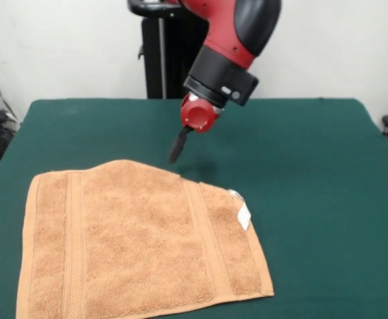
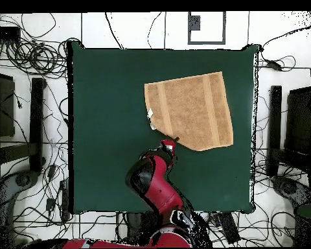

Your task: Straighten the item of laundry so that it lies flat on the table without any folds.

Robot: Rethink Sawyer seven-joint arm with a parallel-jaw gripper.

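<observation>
Towel (image 1: 141, 242) at table's (image 1: 313, 166) 7 o'clock in front view: soft, light, limp terry, likely best pinched at folded-under far corner near white tag (image 1: 244, 215); gripper (image 1: 178, 147) hovering just beyond, finger state impossible to tell

No lettering, brand, number or sign can be read in either view; the small white tag (image 1: 244, 215) on the towel (image 1: 141, 246) shows no legible print, and the arm (image 1: 237, 40) bears no readable marking.
</observation>
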